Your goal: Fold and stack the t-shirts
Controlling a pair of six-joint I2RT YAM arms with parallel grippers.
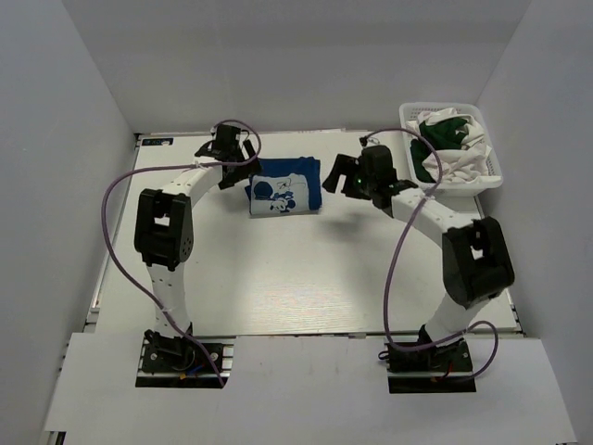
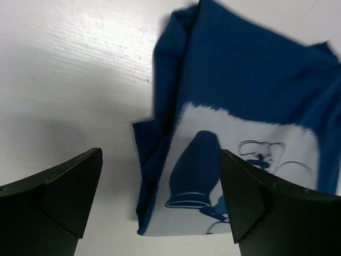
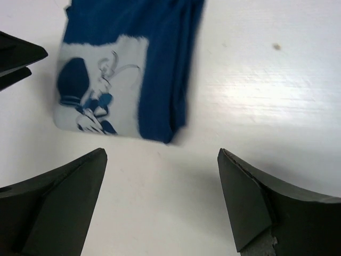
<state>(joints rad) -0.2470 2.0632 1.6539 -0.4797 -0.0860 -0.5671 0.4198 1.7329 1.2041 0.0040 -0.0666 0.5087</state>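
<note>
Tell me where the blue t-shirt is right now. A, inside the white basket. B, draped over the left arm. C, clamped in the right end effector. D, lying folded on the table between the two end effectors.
D: the blue t-shirt lies folded on the table, with the open left end effector and open right end effector on either side, neither gripping it.

Both arms come up from the near edge and bend inward. Left arm (image 1: pixel 167 227) has its elbow out left, w/ the left gripper (image 2: pixel 160 153) far-left, jaws wide apart. Right arm (image 1: pixel 473 260) has its elbow out right, right gripper (image 3: pixel 161 152) far-center, jaws spread too.
</note>
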